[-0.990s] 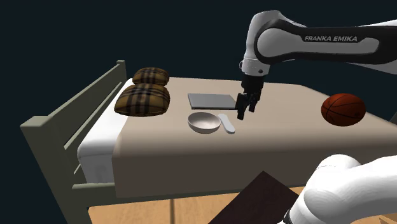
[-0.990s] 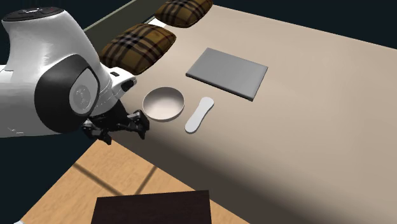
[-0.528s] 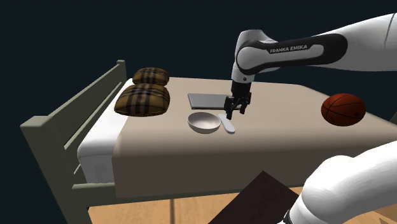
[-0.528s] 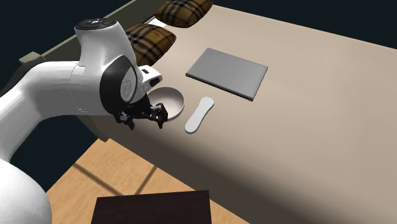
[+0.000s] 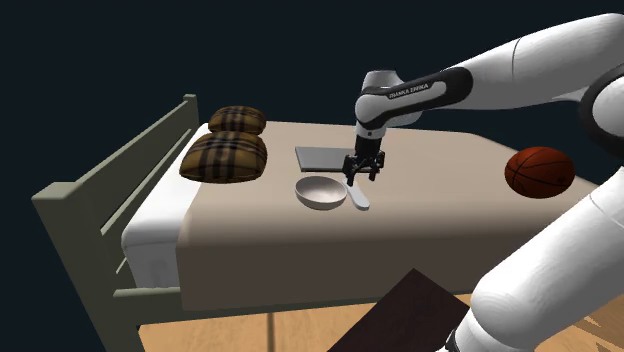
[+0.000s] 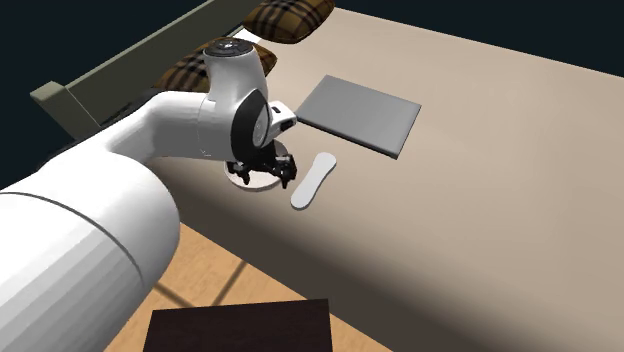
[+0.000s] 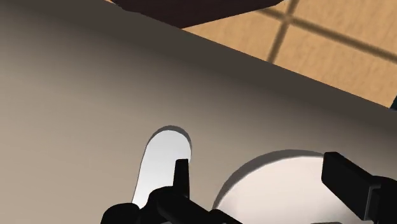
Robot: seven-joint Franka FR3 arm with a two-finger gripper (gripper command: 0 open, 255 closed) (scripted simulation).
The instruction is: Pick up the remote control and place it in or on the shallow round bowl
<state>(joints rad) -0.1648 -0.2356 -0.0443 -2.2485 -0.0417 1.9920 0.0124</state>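
Observation:
The remote control [image 5: 357, 194] is a pale, slim bar lying flat on the beige bed cover, right beside the shallow round bowl [image 5: 320, 192], which is whitish. My black gripper [image 5: 361, 170] hovers open just above the two, with nothing in it. In the second exterior view the remote [image 6: 313, 180] lies bare, while the arm covers most of the bowl [image 6: 255, 184] and the gripper [image 6: 266, 170] hangs over it. In the wrist view one fingertip [image 7: 181, 173] stands over the remote [image 7: 159, 164] and the bowl [image 7: 283, 181] lies between the spread fingers.
A grey flat slab [image 5: 325, 157] lies just behind the bowl. Two plaid pillows [image 5: 225, 158] sit by the headboard [image 5: 110, 180]. A basketball [image 5: 539, 172] rests at the shoulder view's right. A dark brown box [image 5: 400, 318] stands on the wooden floor before the bed.
The arm has swung toward the shoulder view's left and come lower, bringing the gripper over the remote and bowl. The jaws stayed open. Remote and bowl have not moved.

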